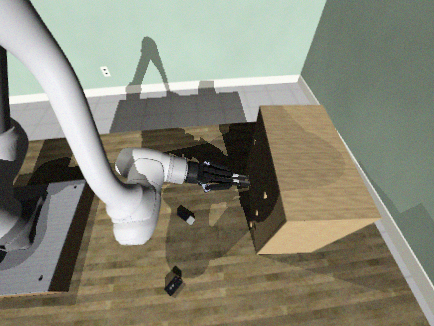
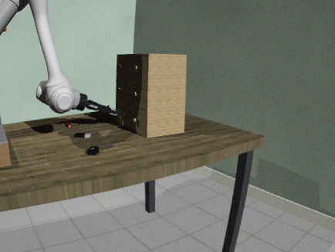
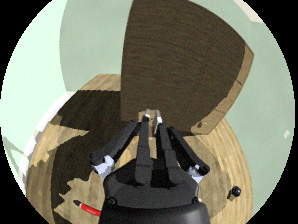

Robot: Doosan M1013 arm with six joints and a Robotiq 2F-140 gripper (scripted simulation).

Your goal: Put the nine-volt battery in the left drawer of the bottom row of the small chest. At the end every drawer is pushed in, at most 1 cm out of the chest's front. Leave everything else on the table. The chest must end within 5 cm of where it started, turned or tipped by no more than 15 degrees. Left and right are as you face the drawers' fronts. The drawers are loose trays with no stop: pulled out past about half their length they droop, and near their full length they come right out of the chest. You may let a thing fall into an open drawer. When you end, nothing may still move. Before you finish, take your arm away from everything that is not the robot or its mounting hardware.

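The small wooden chest (image 1: 305, 175) stands on the table with its dark drawer front (image 1: 260, 190) facing my arm. All drawers look pushed in. My gripper (image 1: 244, 181) reaches slanting down at the bottom row and is shut on the knob of the left bottom drawer; it also shows in the exterior view (image 2: 120, 114) and the wrist view (image 3: 150, 116). The right bottom knob (image 2: 135, 120) is free. A small black block that looks like the nine-volt battery (image 1: 173, 282) (image 2: 93, 150) lies on the table near the front edge, well apart from the gripper.
A black piece with a white end (image 1: 186, 215) lies on the table below my wrist. A thin red stick (image 3: 87, 208) (image 2: 68, 124) lies further back on the table. The arm's grey base plate (image 1: 35, 235) is at the left. The wall is close behind the chest.
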